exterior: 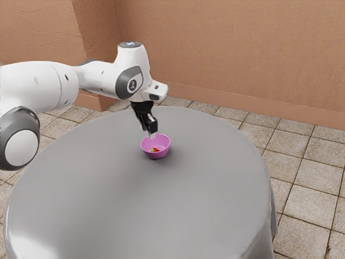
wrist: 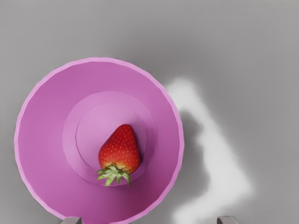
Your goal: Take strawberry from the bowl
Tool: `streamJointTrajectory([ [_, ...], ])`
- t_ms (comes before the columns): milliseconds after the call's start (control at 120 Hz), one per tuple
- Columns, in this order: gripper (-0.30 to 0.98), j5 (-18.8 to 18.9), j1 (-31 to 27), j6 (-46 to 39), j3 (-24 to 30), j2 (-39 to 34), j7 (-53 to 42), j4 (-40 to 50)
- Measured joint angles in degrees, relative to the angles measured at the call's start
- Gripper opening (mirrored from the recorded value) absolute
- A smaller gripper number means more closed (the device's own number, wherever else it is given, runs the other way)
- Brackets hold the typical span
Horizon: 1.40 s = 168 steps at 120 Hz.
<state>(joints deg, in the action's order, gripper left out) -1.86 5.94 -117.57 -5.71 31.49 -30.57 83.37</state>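
My gripper (exterior: 151, 135) hangs fingers-down over the back rim of the pink bowl (exterior: 164, 147), apparently above it. In the wrist view the two fingertips of my gripper (wrist: 149, 220) stand wide apart at the lower edge, open with nothing between them. The red strawberry (exterior: 155, 149) lies inside the bowl, on its bottom. From above, the strawberry (wrist: 120, 149) rests off-centre within the pink bowl (wrist: 44, 140), its green leaves toward the fingertips' side.
A round table with a grey cloth (exterior: 135, 210) carries the bowl, which stands toward its back part. Beyond the table's edge are a tiled floor (exterior: 312, 205) and an orange-brown wall (exterior: 242, 48). Bright glare lies on the cloth beside the bowl.
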Motion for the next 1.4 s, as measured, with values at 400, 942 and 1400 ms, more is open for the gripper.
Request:
streamJointTrajectory([
  [400, 0.35, -2.8, -1.7, -5.1, 0.1, 3.7, -2.4, -0.4],
  [942, 0.34, -4.2, -1.7, -8.0, 0.2, 6.9, -4.2, -0.4],
  [1400, 0.33, -4.3, -1.9, -9.7, -0.1, 8.8, -4.4, -1.3],
])
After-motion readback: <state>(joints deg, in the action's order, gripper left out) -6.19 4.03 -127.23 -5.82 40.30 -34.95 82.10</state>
